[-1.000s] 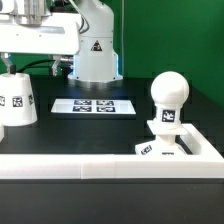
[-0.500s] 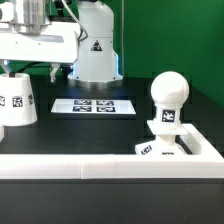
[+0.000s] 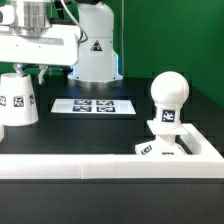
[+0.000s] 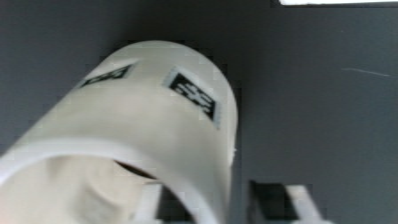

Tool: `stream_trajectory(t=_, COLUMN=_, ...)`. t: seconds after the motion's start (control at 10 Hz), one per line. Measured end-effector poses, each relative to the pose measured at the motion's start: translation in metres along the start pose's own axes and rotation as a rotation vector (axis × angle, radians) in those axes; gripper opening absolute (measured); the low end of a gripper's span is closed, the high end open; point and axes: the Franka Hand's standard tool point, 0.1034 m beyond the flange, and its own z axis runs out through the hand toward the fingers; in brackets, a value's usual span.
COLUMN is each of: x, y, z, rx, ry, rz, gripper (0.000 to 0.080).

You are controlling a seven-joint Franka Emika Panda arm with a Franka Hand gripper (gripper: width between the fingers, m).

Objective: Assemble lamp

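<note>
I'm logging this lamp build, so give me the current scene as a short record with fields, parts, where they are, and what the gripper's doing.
shade: on the table at the exterior view's left, under the arm; tagged
bulb: upright on the base, exterior view's right
base: flat, against the white corner wall
marker board: flat on the table, mid-scene
gripper: right at the shade; partly open and closing
shade on bulb: not yet
</note>
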Motion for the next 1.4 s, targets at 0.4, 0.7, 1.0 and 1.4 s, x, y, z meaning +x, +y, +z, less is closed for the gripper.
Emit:
stream_trajectory(t=0.4, x=0.002, y=-0.004, z=-0.001, rx=-0.001, ry=0.002, rz=-0.009, gripper=0.0043)
stream_trajectory(t=0.7, x=0.009, y=-0.036, z=-0.016, rx=0.037, ry=-0.014, rz=0.053, gripper=0.0043)
stream_trajectory(t=1.0, x=0.031, y=-0.080, z=-0.060, rx=0.103, ry=-0.031, rz=0.208, gripper=0.0044)
stream_trajectory(t=1.4, x=0.087, y=-0.121, z=-0.097, rx=0.116, ry=0.007, rz=0.320, gripper=0.0044)
